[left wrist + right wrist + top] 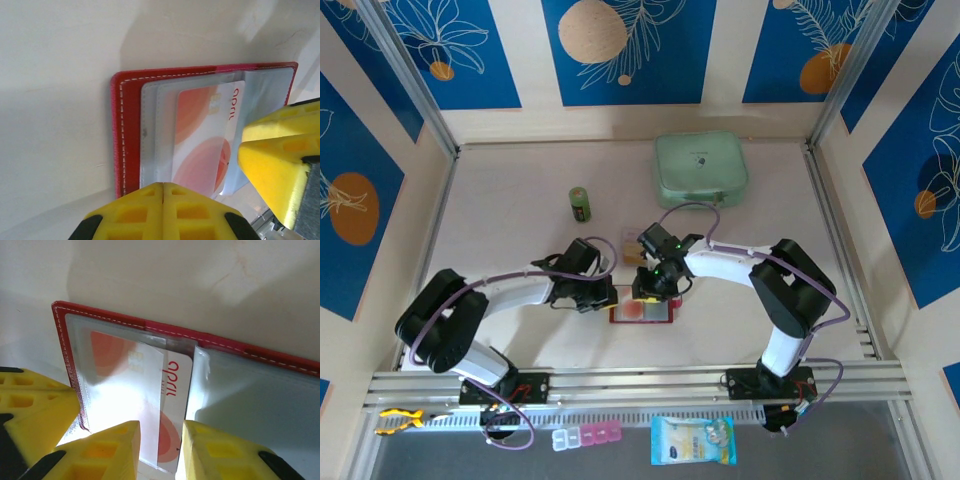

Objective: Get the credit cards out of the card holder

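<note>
Near the front middle of the table the card holder [642, 312] lies open between my two grippers. My left gripper [163, 187] has its fingers pressed together at the holder's edge, I think to hold it down. My right gripper [161, 440] stands partly spread at the free end of a white and orange credit card [172, 385]; I cannot tell if it really pinches it. The card sits half out of a clear pocket [100, 385], and the neighbour pocket [250, 400] looks empty. The next move, I judge, needs a firm grip and a straight pull along the pocket.
</note>
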{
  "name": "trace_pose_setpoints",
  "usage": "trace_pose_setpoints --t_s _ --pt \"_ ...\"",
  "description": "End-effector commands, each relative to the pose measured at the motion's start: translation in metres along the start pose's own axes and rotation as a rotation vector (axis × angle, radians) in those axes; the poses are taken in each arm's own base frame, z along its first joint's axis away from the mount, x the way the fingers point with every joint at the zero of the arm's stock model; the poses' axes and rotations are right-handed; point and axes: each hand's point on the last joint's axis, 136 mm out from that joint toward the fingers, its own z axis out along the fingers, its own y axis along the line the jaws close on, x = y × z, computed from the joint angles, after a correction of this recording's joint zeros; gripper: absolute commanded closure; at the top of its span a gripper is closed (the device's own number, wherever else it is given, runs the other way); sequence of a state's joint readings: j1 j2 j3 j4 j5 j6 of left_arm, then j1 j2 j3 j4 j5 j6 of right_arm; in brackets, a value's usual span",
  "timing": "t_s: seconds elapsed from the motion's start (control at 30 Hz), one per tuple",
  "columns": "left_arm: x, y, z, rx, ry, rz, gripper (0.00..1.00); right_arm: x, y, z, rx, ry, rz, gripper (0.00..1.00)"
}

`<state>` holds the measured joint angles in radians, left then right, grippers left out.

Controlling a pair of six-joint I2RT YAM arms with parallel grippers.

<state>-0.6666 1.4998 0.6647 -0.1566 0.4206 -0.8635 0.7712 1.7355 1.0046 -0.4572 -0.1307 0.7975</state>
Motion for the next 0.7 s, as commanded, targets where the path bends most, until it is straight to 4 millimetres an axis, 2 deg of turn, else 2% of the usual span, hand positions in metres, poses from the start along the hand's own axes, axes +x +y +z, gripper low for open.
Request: trace_pose_setpoints --t_s 0.0,0.13,0.37,0.67 --pt "-0.001 -0.016 0.003 0.042 0.011 0.01 0.97 0.005 0.002 -0.004 -0.028 0.014 0.017 0.71" --pt "0.0 -0.019 0.007 0.044 0.017 0.024 0.97 0.005 -0.001 -0.002 -0.026 0.017 0.023 0.71" --pt "0.003 -0.002 0.013 -0.027 0.033 0.014 0.98 0.005 -0.004 0.002 -0.028 0.025 0.03 0.71" --pt "0.006 0.007 0.014 -0.066 0.043 0.008 0.99 0.006 -0.004 0.008 -0.068 0.041 0.043 0.71"
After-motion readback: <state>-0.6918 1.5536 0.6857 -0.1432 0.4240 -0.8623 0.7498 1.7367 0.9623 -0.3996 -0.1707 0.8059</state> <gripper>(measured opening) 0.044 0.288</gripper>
